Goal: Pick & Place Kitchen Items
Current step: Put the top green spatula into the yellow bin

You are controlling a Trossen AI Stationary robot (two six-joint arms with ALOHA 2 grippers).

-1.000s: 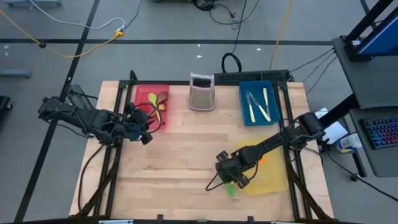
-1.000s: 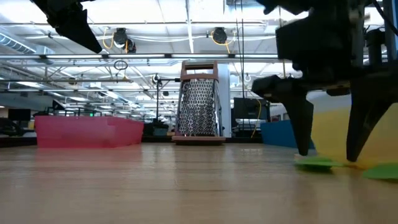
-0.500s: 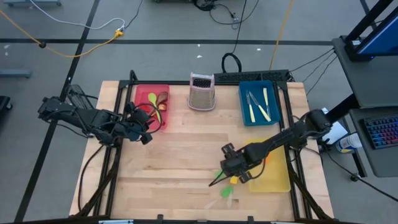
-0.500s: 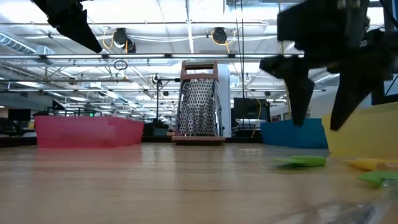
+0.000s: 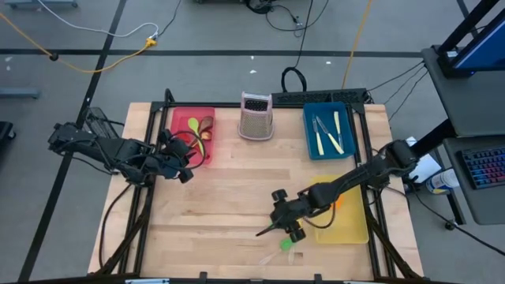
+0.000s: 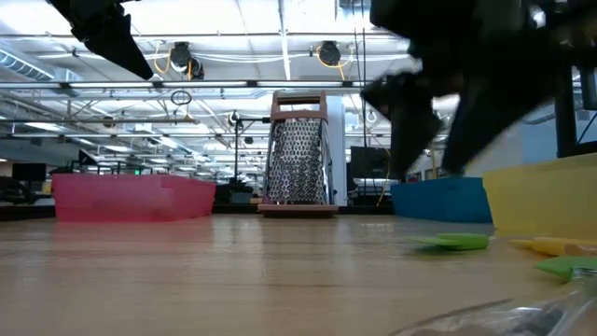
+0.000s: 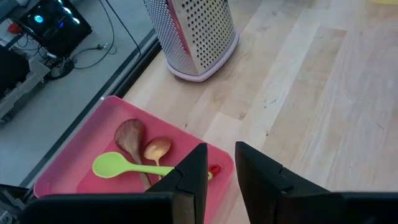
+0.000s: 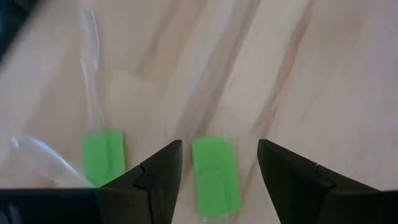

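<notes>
From above, the right end effector [image 5: 286, 222] hangs over the front of the counter [image 5: 221, 205], just beside the yellow tray [image 5: 347, 225]. A green spatula [image 5: 287, 243] lies on the wood just in front of it, toward the counter's near edge; its clear handle is too faint here to trace. The right arm is plainly the nearer one. The left end effector [image 5: 183, 162] waits well apart, at the red tray [image 5: 183, 118] holding spoons.

At counter height, a green spatula head [image 6: 455, 242] lies flat on the wood, with a yellow one just past it and another green one nearer the lens. The dark fingers above stand clear of them.

The left wrist view shows its fingers [image 7: 193, 174] apart with a narrow gap, holding nothing, over the red tray's corner near a green spoon [image 7: 124, 167].

The right wrist view shows two green spatula heads [image 8: 214, 174]; one lies straight between the wide-spread, empty fingers [image 8: 158, 171], not touched. Its long axis appears to run along the gap, so a straight descent should straddle it.
</notes>
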